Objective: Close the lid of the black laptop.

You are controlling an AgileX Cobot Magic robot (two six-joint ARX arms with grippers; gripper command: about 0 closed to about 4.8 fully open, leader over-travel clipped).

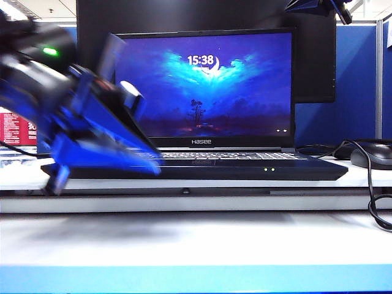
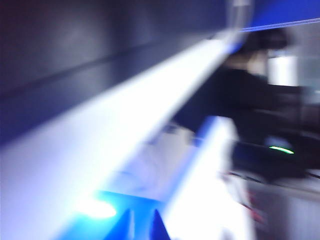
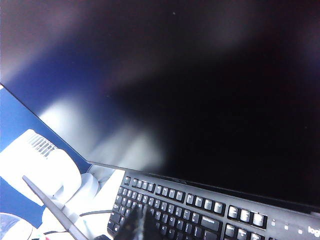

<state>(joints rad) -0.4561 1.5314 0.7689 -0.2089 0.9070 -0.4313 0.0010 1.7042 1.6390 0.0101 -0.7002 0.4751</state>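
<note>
Lid upright on black laptop: thin, rigid, fragile; push top edge. My left gripper spread; right gripper state unclear.

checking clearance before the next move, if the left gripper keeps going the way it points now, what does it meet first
Likely the keyboard deck of the black laptop: the left gripper sits at the screen's left side, angled down toward the deck. Motion blur hides the depth, so it may already be close or pass just in front.

Left arm: blurred, low at the exterior view's left; blue left gripper raised, fingers apart. Right arm: only a dark part at the top right edge; right gripper barely visible, state unclear.
</note>
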